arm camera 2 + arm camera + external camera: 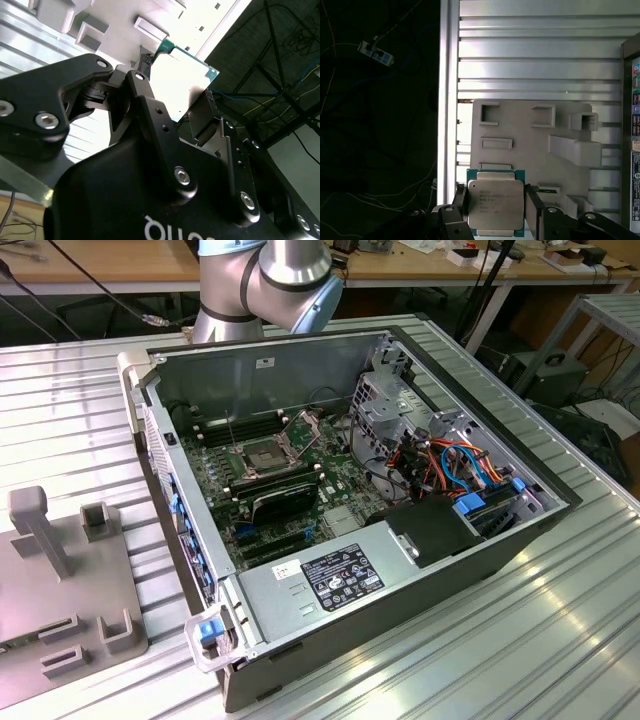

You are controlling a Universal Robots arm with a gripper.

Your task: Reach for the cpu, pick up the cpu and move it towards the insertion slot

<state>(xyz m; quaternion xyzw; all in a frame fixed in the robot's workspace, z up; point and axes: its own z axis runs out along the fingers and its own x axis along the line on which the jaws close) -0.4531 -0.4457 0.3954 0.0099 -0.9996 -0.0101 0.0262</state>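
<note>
The flat, square, silver-grey metal cpu [495, 202] is grasped (a finger on each side) by the black hand [496, 216], with a grey plastic slotted plate [530, 145] behind it on the ribbed metal counter [520, 50]. The silver-framed square insertion slot [255, 456] sits inside the open computer case [270, 365].

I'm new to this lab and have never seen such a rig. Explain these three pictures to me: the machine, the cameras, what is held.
The machine is a robot arm with silver joints. The exterior view, from a camera off the arm, shows an open computer case lying on a ribbed metal table. Inside it, the insertion slot is the square metal-framed socket on the green board. A grey plastic fixture sits at the exterior view's left. The two wrist views come from cameras riding on the arm. In both wrist views the black gripper is shut on the cpu, a flat silver chip; in the first wrist view the grey fixture lies behind it.
</note>
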